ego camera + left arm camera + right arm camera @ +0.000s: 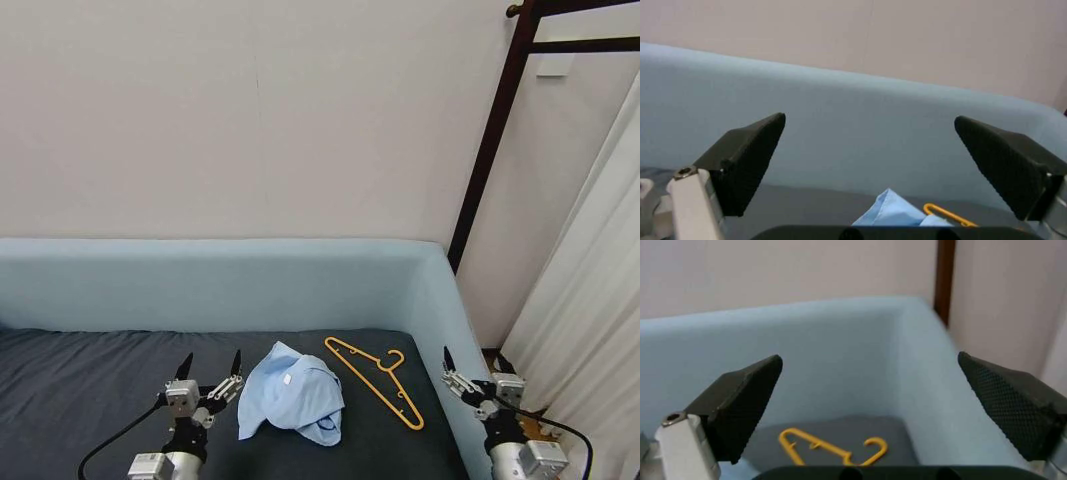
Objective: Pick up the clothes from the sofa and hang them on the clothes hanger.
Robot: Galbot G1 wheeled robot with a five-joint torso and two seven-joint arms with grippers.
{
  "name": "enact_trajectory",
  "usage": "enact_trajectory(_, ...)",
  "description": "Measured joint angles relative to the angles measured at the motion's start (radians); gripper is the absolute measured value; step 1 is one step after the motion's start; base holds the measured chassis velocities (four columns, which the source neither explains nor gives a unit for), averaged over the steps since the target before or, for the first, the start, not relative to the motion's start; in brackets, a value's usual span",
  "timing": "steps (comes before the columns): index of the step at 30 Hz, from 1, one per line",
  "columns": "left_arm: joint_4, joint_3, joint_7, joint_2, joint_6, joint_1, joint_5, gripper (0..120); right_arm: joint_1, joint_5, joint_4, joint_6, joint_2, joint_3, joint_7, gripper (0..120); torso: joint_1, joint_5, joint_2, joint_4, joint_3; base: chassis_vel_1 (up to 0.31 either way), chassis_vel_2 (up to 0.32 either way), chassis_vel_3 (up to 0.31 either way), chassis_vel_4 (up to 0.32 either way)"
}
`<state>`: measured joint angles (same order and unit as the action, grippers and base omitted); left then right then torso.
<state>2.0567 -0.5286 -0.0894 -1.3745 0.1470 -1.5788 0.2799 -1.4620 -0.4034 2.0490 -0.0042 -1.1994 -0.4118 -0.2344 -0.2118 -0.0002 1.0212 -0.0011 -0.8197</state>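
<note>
Head view, from the left: the sofa (230,285) has a smooth pale blue back and right arm with rounded tops, and a dark grey seat of finely woven fabric. The left gripper (211,362) hovers above the front edge of the seat, left of its middle. Its silver metal body carries two black, tapered fingers that point up and stand spread apart with nothing between them. Just beside it to the right lies the shirt (292,403), a soft light blue cloth crumpled into a rounded heap with a small white tag on top and a darker blue trim at its lower fold. It rests on the right half of the seat near the front edge. Close to its right, apart from it, the hanger (375,384) lies flat and slanted toward the seat's right edge. It is thin yellow plastic, triangular, with a curled hook. The right gripper (475,368) hovers just inside the sofa's right arm, its fingers likewise spread and empty. Behind that arm a dark wooden rack (495,140) rises along the plain wall, and a white pleated curtain (590,330) falls at the far right. In the left wrist view the finger pads (747,160) show a knurled black texture.
</note>
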Motion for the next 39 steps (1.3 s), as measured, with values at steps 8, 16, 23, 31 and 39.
enact_trajectory(8, -0.084, -0.051, 0.044, -0.018, 0.066, -0.019, -0.028, 100, 0.069, -0.177, -0.068, -0.065, 0.025, 0.092, 0.010, 100, 0.000, -0.0001, 0.000, -0.0002, 0.000, 0.000, 0.000, 0.000, 0.000)
enact_trajectory(16, -0.142, -0.119, 0.067, -0.014, 0.113, -0.044, -0.048, 100, 0.211, -0.313, -0.193, -0.120, 0.030, 0.223, 0.018, 100, 0.000, -0.0001, 0.000, 0.0002, 0.000, 0.000, 0.000, 0.000, 0.000)
enact_trajectory(23, -0.117, -0.176, 0.070, -0.024, 0.123, -0.069, -0.052, 100, 0.355, -0.479, -0.367, -0.182, -0.017, 0.327, 0.068, 100, 0.000, 0.0000, 0.000, 0.0000, 0.000, 0.000, 0.000, 0.000, 0.000)
enact_trajectory(31, -0.128, -0.202, 0.073, -0.068, 0.173, -0.081, -0.086, 100, 0.431, -0.501, -0.544, -0.265, -0.116, 0.363, 0.055, 100, 0.000, -0.0001, 0.000, 0.0000, 0.000, 0.000, 0.000, 0.000, 0.000)
enact_trajectory(39, -0.129, -0.216, 0.075, -0.084, 0.198, -0.075, -0.128, 100, 0.448, -0.572, -0.628, -0.357, -0.168, 0.339, 0.046, 100, 0.000, -0.0001, 0.000, -0.0001, 0.000, 0.000, 0.000, 0.000, 0.000)
